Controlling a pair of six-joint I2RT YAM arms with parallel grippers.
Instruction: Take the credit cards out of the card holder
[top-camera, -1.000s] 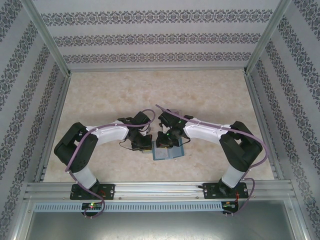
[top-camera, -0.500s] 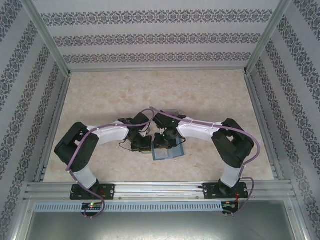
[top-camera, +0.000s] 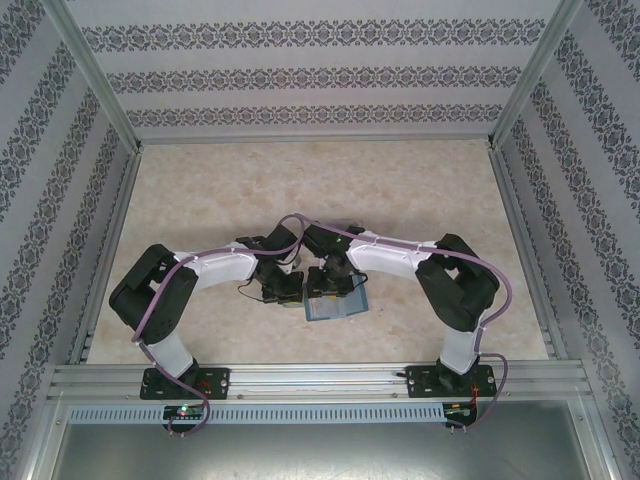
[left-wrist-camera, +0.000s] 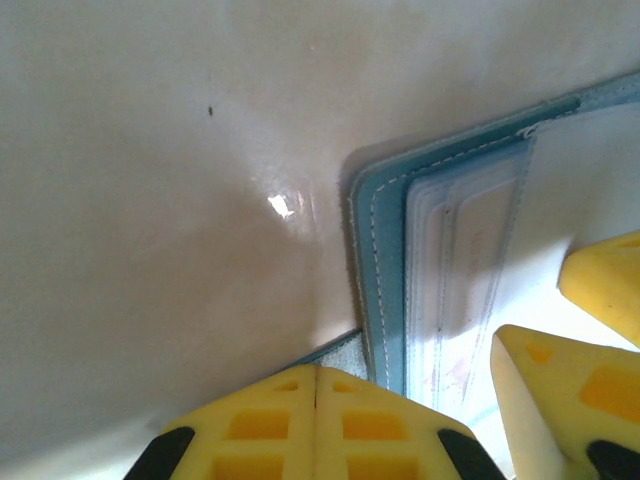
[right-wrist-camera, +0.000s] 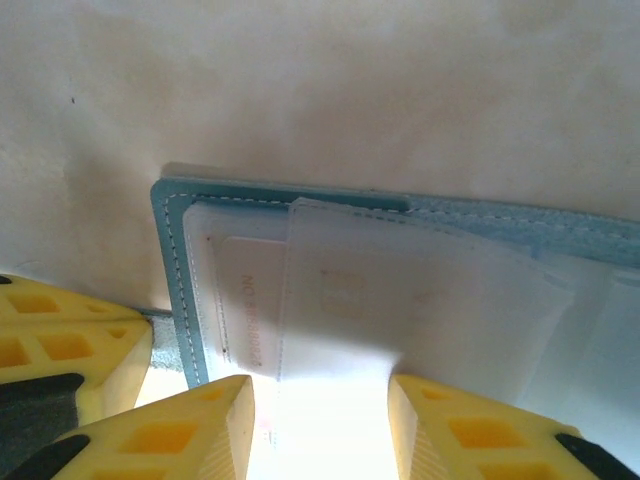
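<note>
While left gripper (left-wrist-camera: 316, 375) sits shut at card holder (left-wrist-camera: 385, 260) edge | right gripper (right-wrist-camera: 320, 388) part-open, empty, over it

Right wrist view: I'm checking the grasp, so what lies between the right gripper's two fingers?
A clear pocket flap of the card holder lies in the gap of the right gripper, shown in the right wrist view.

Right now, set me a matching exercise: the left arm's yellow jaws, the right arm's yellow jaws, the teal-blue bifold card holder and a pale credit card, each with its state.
1. left arm's yellow jaws
2. right arm's yellow jaws
3. teal-blue stitched bifold card holder
4. pale thin credit card

A. tucked behind a clear pocket
B. standing apart
C. lying open on the beige table
D. closed together

Pairs: 1-D, 2-B, 3-C, 4-A.
</note>
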